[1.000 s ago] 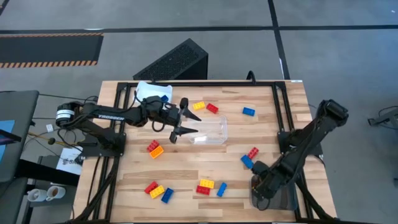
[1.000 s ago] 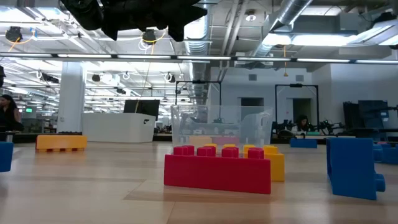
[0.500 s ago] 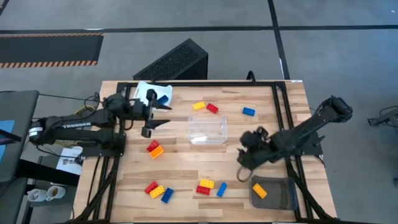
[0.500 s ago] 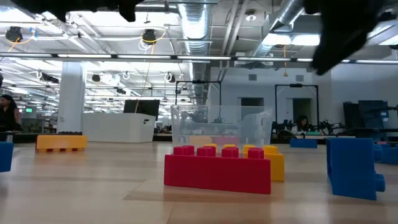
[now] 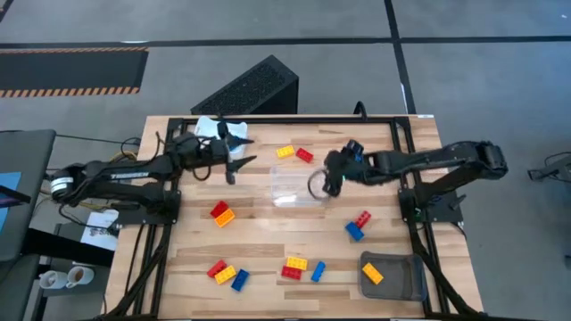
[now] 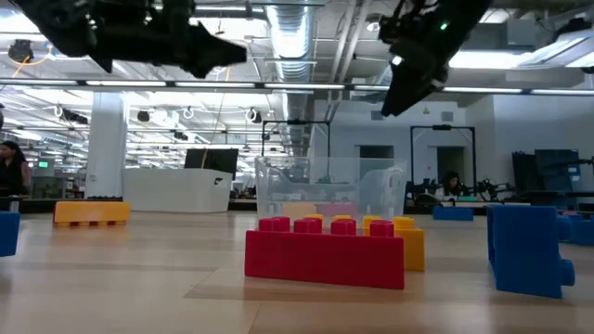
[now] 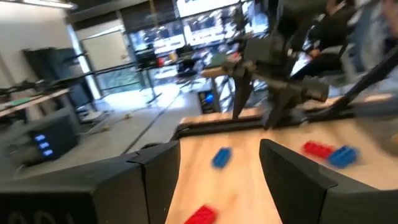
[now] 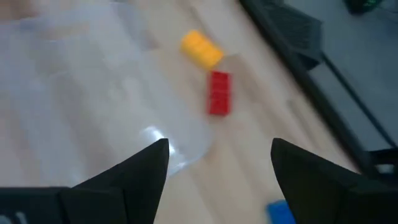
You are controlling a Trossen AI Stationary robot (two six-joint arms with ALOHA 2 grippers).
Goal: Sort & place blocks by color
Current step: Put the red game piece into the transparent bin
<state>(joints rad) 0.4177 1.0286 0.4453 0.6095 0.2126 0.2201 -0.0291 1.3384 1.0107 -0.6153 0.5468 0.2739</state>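
Blocks (image 5: pixel 295 265) lie scattered, long axes pointing every way.

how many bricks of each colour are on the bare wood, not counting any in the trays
red studded plastic bricks: 5
yellow-orange studded plastic bricks: 4
blue studded plastic bricks: 4
total: 13

A light wooden plank table (image 5: pixel 268 241) stands on grey concrete floor (image 5: pixel 464 80). Behind the table lies a black ribbed box (image 5: pixel 245 89). Beyond it, an open hall with ceiling ducts (image 6: pixel 306 37) and a white counter (image 6: pixel 176 190).
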